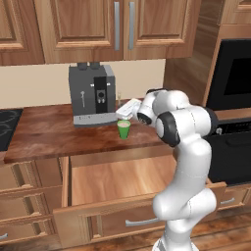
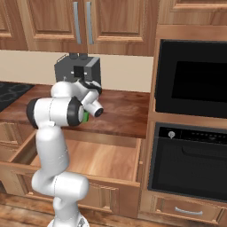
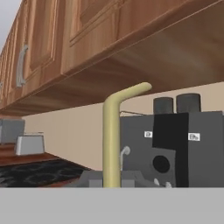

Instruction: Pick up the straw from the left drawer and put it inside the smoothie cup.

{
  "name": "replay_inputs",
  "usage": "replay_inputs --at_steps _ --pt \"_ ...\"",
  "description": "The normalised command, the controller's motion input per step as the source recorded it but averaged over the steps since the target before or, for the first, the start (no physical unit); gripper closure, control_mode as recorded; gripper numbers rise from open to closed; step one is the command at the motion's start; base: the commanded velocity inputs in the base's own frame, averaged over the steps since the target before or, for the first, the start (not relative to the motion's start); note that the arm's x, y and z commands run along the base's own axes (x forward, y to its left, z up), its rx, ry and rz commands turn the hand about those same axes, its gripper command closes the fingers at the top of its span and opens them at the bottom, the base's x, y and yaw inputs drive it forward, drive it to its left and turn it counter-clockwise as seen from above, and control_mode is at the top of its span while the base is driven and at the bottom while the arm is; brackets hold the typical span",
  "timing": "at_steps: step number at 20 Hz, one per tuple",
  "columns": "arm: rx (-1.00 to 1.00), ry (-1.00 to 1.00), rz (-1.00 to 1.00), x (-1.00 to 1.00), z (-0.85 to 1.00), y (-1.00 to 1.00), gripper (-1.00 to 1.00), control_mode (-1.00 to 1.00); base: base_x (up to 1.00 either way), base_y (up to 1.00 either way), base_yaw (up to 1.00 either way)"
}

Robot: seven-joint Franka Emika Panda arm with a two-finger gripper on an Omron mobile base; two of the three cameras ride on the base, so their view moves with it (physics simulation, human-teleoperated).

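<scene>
The straw stands upright in the hand view, its bent end at the top pointing right. My gripper is shut on the straw, which shows as a thin line rising above the white hand. Just below the hand sits the green smoothie cup on the wooden counter, in front of the coffee machine. Whether the straw's lower end reaches into the cup I cannot tell. In the right base view my arm covers all but a green sliver of the cup. The left drawer is pulled out wide below the counter, its wooden floor bare.
A grey coffee machine stands close behind the cup. A black cooktop lies at the counter's left end. Wall cabinets hang overhead. A black oven stack fills the right. The open drawer front juts toward my base.
</scene>
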Motion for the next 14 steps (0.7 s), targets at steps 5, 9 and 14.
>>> replay_inputs --at_steps 5,9,14 --pt "-0.05 0.02 -0.01 0.24 -0.22 0.0 1.0 -1.0 0.0 0.0 0.0" --pt "-0.06 0.0 -0.02 0.11 -0.3 0.0 1.0 -1.0 0.0 0.0 0.0" --pt "-0.05 0.0 -0.01 0.07 -0.25 0.0 1.0 -1.0 0.0 0.0 0.0"
